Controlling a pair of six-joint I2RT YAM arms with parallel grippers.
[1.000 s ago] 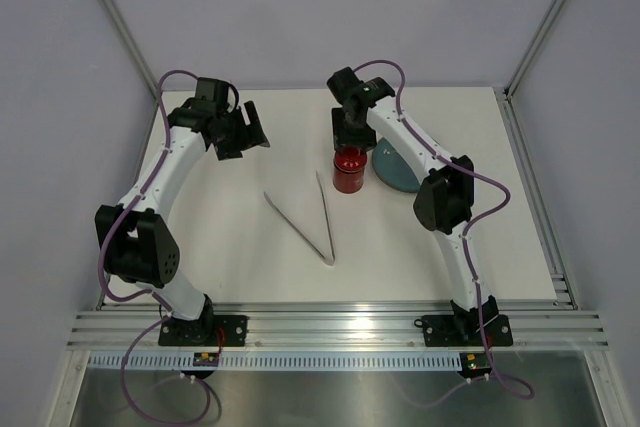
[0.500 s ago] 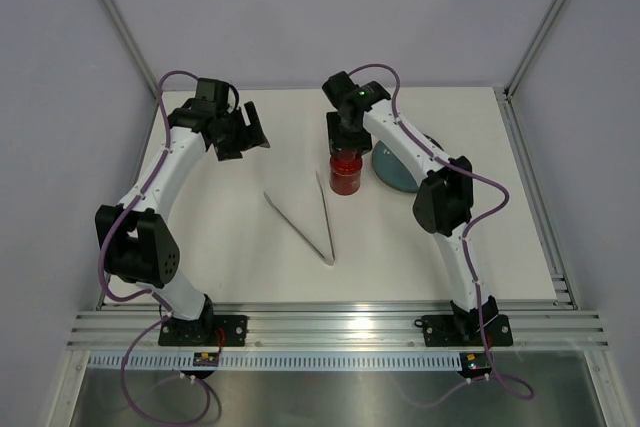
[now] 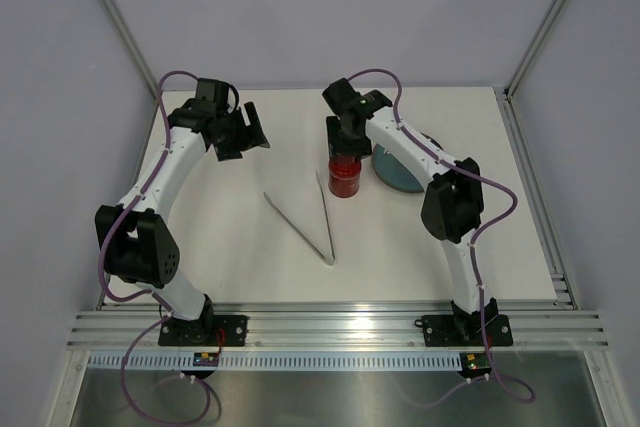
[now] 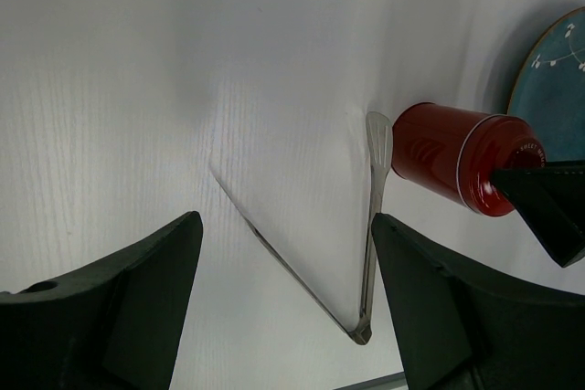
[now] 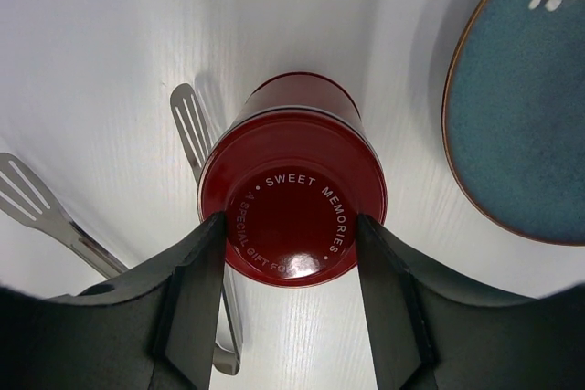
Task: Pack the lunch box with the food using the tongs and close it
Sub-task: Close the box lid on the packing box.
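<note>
Lidded lunch box [image 5: 292,191] between right gripper [image 5: 291,230] fingers

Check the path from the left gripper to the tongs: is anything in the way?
Nothing visible does. The left gripper hangs open over bare table, and the tongs lie uncovered ahead of it. The lunch box, clamped by the right gripper, is close beside one tong tip, not across the path.
</note>
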